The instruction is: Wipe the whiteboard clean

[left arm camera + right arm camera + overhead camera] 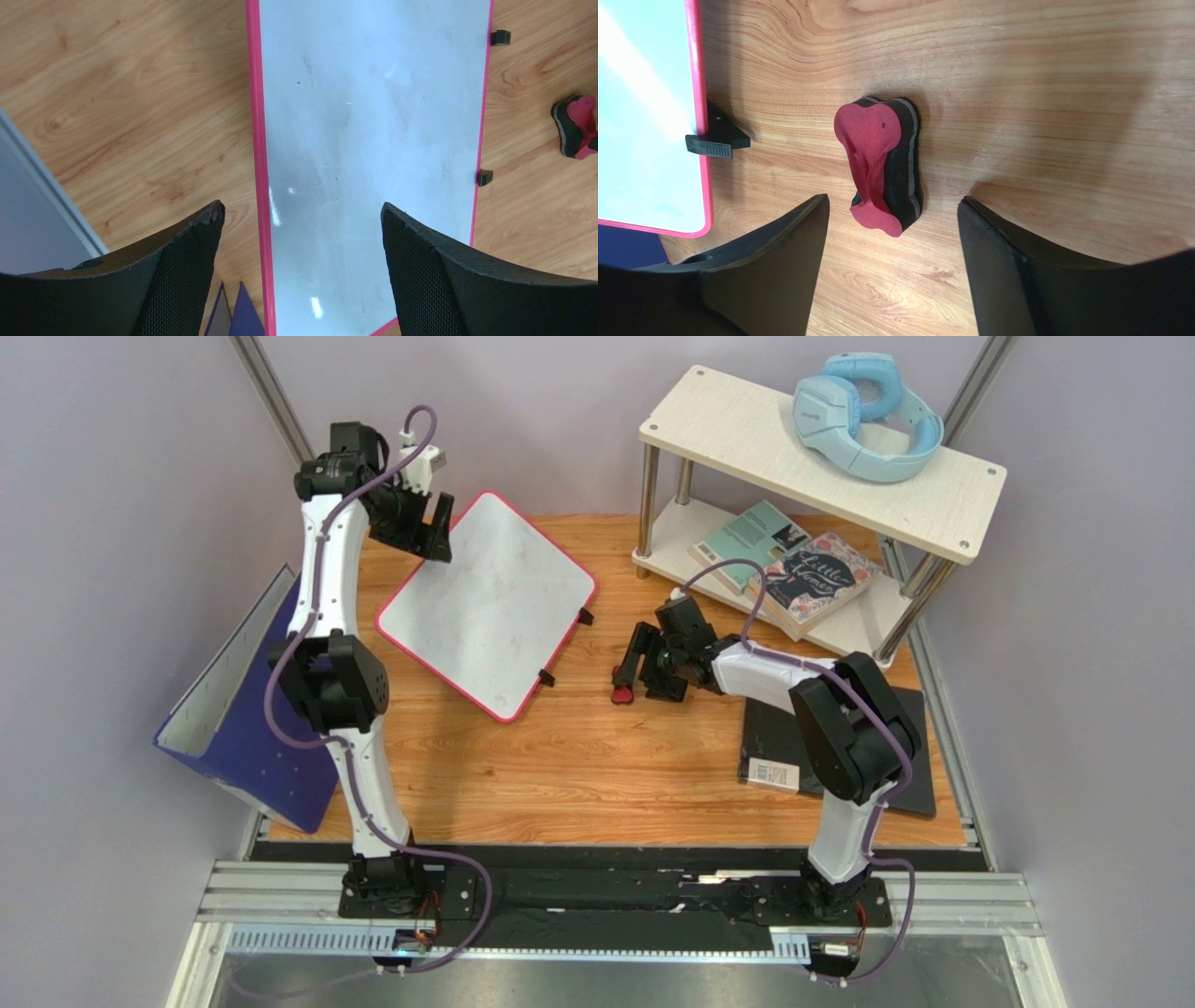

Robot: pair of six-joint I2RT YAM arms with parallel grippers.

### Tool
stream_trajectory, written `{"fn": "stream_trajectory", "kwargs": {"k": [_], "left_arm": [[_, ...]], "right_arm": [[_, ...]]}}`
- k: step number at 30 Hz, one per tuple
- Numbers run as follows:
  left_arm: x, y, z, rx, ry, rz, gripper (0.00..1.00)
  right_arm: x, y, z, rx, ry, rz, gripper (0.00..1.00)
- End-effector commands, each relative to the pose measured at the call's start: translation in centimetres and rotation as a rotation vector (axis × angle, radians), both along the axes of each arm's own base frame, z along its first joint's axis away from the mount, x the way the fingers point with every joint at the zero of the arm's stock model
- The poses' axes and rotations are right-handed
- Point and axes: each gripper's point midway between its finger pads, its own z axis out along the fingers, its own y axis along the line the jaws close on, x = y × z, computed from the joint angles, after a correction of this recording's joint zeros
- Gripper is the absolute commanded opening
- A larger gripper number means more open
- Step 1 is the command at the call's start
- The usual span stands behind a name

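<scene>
The whiteboard (487, 605) looks mostly wiped, only faintly smudged; the left gripper (302, 213) and right gripper (891, 206) gape empty, with the eraser (882, 164) lying free.

Open tabletop (603, 770) btwn whiteboard (488, 602) and eraser (882, 168); shelf (828, 462) blocks far right, folder (239, 707) left.

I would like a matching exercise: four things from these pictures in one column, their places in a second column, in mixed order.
1 whiteboard
2 eraser
3 headphones
4 books

A lower shelf
B table, beside the blue-purple folder
C top shelf
D table, right of the whiteboard

Pairs: 1-B, 2-D, 3-C, 4-A
</scene>
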Motion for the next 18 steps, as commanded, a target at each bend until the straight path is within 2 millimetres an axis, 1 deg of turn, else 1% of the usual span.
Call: {"fn": "stream_trajectory", "kwargs": {"k": [1, 2, 3, 4, 5, 6, 7, 8, 9, 10, 11, 12, 13, 14, 15, 16, 17, 18], "left_arm": [[-1.4, -1.2, 6.2, 0.03, -0.165, -0.053, 0.86], [-1.9, -1.8, 7.5, 0.024, -0.195, -0.069, 0.87], [-2.3, -2.2, 8.1, 0.022, -0.205, -0.083, 0.9], [-2.7, -2.6, 8.5, 0.02, -0.213, -0.095, 0.99], [-3.3, -3.2, 9.2, 0.026, -0.224, -0.112, 0.99], [-3.9, -2.9, 9.0, 0.045, -0.209, -0.115, 0.99], [-4.3, -3.9, 9.1, 0.058, -0.207, -0.142, 0.99], [-5.1, -4.1, 8.8, 0.083, -0.194, -0.148, 0.99], [-5.4, -4.2, 8.6, 0.089, -0.19, -0.15, 0.99], [-5.7, -4.3, 8.6, 0.093, -0.191, -0.148, 0.99], [-6.7, -4.3, 8.2, 0.092, -0.18, -0.156, 0.99], [-6.7, -4.4, 8.3, 0.091, -0.195, -0.157, 0.99], [-6.9, -4.4, 8.3, 0.093, -0.201, -0.158, 0.99], [-7.8, -4.4, 8.4, 0.088, -0.205, -0.162, 0.99], [-7.9, -4.6, 9.0, 0.082, -0.233, -0.167, 0.99], [-8.1, -4.7, 9.3, 0.075, -0.247, -0.171, 0.99], [-8.5, -4.9, 10.3, 0.06, -0.278, -0.162, 0.99], [-8.8, -4.9, 11.0, 0.055, -0.294, -0.158, 0.99]], "right_arm": [[0.5, -0.8, 4.1, -0.005, -0.116, -0.011, 0.74], [0.2, -1.0, 4.5, -0.009, -0.131, -0.006, 0.75], [0.3, -1.2, 5.1, -0.009, -0.15, -0.005, 0.77], [0.3, -1.4, 6.7, 0.001, -0.188, -0.009, 0.78], [0.2, -1.7, 7.2, -0.007, -0.208, -0.002, 0.79], [-0.2, -2.0, 7.7, -0.017, -0.22, 0.003, 0.82], [-0.3, -2.4, 8.5, -0.025, -0.247, 0.003, 0.85], [-0.5, -2.7, 10.4, -0.022, -0.3, 0.009, 0.93], [-1.2, -3.5, 10.9, -0.057, -0.316, 0.02, 1.0], [-1.1, -4.5, 11.7, -0.095, -0.351, -0.002, 1.0], [-1.6, -5.3, 14.0, -0.093, -0.407, -0.011, 1.0], [-2.4, -6.3, 14.0, -0.134, -0.411, -0.003, 1.0], [-2.6, -7.3, 14.7, -0.163, -0.438, -0.024, 1.0], [-3.0, -8.0, 15.6, -0.174, -0.464, -0.03, 1.0], [-3.8, -9.0, 17.3, -0.176, -0.507, -0.045, 1.0], [-4.2, -10.1, 17.8, -0.208, -0.534, -0.064, 1.0], [-4.7, -10.9, 18.1, -0.225, -0.545, -0.075, 1.0], [-5.3, -11.6, 19.8, -0.216, -0.591, -0.094, 1.0]]}}
